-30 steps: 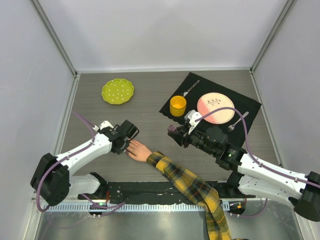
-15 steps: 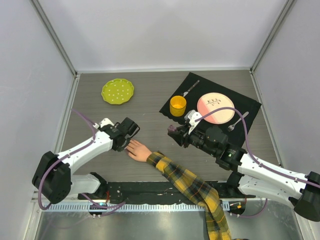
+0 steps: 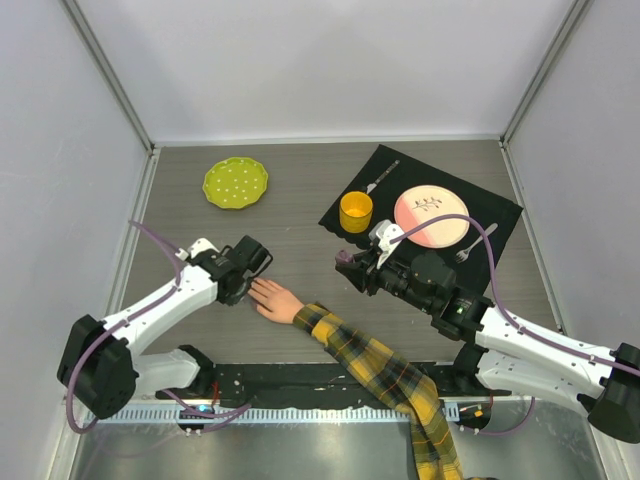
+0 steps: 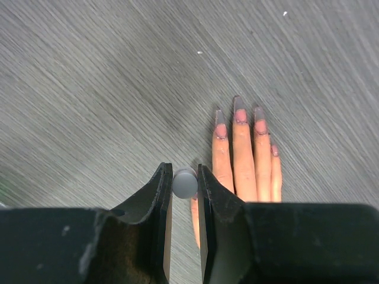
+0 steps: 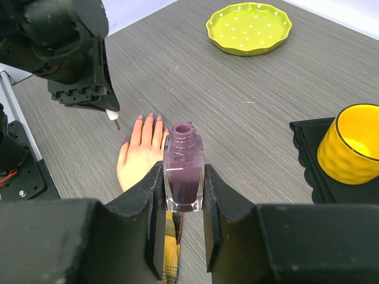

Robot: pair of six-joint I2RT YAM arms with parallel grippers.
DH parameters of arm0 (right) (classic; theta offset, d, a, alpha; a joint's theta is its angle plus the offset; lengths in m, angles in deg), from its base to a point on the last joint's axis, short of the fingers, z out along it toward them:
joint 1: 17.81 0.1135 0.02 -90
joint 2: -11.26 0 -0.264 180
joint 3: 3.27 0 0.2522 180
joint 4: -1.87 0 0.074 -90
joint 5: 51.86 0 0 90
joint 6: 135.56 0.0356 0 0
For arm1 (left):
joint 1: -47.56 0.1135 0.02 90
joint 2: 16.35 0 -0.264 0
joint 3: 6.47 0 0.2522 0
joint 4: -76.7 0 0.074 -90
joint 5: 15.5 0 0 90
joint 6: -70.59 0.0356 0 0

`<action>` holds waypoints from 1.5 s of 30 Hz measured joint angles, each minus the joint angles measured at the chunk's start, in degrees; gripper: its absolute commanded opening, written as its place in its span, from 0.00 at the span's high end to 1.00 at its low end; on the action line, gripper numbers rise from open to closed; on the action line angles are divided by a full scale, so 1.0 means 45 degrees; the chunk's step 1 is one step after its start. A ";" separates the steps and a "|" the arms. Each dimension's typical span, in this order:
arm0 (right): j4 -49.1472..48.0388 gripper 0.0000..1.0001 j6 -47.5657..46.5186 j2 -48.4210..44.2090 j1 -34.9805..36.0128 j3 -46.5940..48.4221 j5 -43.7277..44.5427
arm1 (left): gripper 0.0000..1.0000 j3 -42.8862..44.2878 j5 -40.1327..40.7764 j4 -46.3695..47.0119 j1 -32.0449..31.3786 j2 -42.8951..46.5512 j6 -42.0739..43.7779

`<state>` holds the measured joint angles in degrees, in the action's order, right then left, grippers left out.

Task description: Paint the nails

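A pale peach mannequin hand (image 3: pixel 275 300) with a yellow-and-black plaid sleeve (image 3: pixel 380 375) lies palm down on the table. Its nails (image 4: pixel 240 115) look dark purple-grey at the fingertips. My left gripper (image 4: pixel 185 183) is shut on the white cap of a polish brush (image 4: pixel 185 183), held just left of the thumb; the brush tip (image 5: pixel 116 125) points down beside the fingers. My right gripper (image 5: pixel 183 177) is shut on an open purple nail polish bottle (image 5: pixel 183 171), held upright above the table right of the hand.
A green dotted plate (image 3: pixel 235 182) sits at the back left. A black mat (image 3: pixel 420 205) at the back right holds a yellow cup (image 3: pixel 356 211), a pink plate (image 3: pixel 431 217) and two forks.
My left gripper has drawn back a little to the left, off the fingertips of the hand. The right arm and bottle have not moved.
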<state>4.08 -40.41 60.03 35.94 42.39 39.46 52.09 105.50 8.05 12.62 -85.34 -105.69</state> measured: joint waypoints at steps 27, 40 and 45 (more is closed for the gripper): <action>-0.0005 0.99 0.0000 0.0005 0.0000 0.0000 -0.0005 | 1.00 -0.0010 -0.1287 0.1156 0.0019 -0.0253 0.0622; -0.0005 0.99 0.0000 0.0005 0.0000 0.0000 -0.0005 | 1.00 -0.0010 -0.1229 0.0729 0.0019 -0.0311 0.0466; -0.0005 0.99 0.0005 0.0005 0.0000 0.0000 -0.0005 | 1.00 -0.0010 -0.1214 0.0578 0.0019 -0.0311 0.0287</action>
<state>4.06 -40.39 60.05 35.94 42.39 39.44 52.04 100.04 10.65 12.71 -86.74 -104.40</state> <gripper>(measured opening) 0.295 0.225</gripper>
